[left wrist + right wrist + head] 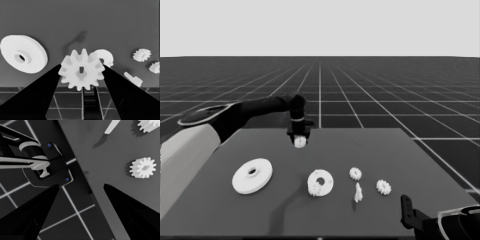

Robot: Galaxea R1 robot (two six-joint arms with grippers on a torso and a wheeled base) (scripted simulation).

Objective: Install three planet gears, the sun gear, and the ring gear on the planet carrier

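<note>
My left gripper (pixel 300 140) hangs over the far middle of the table, shut on a small toothed planet gear (pixel 82 70) that sits between its fingers. The gear (pixel 300 142) is held above the tabletop. The smaller round part (pixel 320 182), the planet carrier, lies near the table's middle with a small toothed shape on its near side. It is partly hidden behind the held gear in the left wrist view (pixel 106 57). The larger round part (pixel 252 175), the ring gear (pixel 23 53), lies flat to its left. My right gripper (pixel 406 201) is parked at the lower right, open (pixel 81 185).
Two loose gears (pixel 355 173) (pixel 383 187) lie right of the smaller round part, with a thin white piece (pixel 358 192) just in front of the left one. The right wrist view shows a gear (pixel 143 167) near the table's edge, and dark machinery (pixel 45 167) past that edge.
</note>
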